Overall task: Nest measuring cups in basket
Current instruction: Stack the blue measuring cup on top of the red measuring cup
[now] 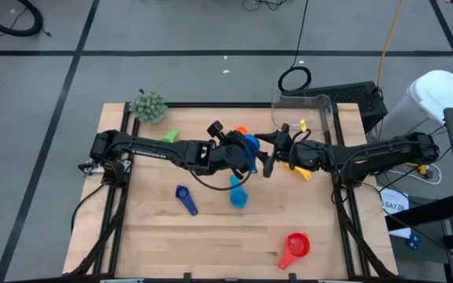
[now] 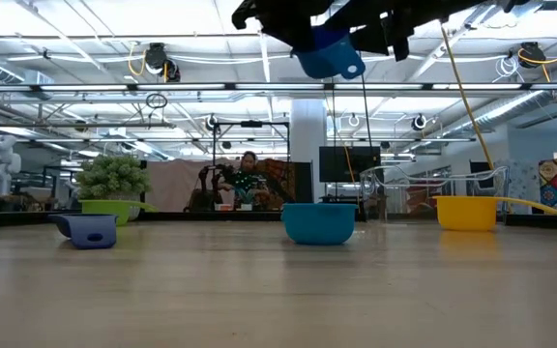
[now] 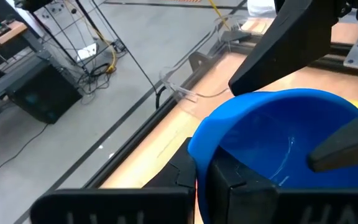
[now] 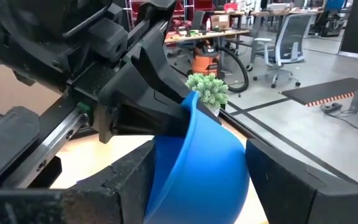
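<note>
Blue cup (image 3: 278,143) between right fingers (image 4: 129,186), left-pinched.

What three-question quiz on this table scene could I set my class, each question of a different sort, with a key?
1. True or false: the left gripper is shut on the rim of the blue cup.
2. Which cup lies nearest the table's front edge? A) red B) green C) yellow
3. Fill in: the blue cup is held ___ the table, not resting on it.

Key:
1. True; the right gripper's fingers stand open on either side of the cup.
2. A, the red cup.
3. Above.
</note>
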`<state>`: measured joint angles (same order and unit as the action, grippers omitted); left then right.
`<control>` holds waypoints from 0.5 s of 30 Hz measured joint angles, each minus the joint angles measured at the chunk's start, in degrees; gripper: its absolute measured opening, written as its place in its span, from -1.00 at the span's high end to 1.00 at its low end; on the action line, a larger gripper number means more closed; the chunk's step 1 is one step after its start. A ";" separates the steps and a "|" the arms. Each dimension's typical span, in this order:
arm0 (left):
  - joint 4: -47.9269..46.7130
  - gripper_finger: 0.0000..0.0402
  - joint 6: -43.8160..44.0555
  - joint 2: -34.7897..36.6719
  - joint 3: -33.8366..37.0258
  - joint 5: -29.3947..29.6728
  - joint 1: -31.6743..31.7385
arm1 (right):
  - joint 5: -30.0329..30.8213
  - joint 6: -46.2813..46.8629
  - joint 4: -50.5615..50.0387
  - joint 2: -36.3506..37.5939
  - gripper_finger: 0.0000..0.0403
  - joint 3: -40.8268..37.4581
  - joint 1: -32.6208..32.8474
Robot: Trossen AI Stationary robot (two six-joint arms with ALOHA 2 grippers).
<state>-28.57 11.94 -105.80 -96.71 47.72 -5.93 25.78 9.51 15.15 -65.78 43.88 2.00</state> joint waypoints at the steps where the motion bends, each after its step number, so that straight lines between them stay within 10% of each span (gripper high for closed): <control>1: 0.00 0.96 0.02 -0.02 0.02 0.02 0.02 | 0.00 -0.09 -0.20 0.00 -0.17 0.00 0.00; 15: -0.01 0.97 -0.94 0.22 -0.15 0.21 0.72 | -2.20 -3.35 -2.77 5.84 -0.17 -0.26 3.31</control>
<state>-28.58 11.01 -105.58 -96.86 47.94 -5.21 23.58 6.15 12.39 -59.94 43.62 5.31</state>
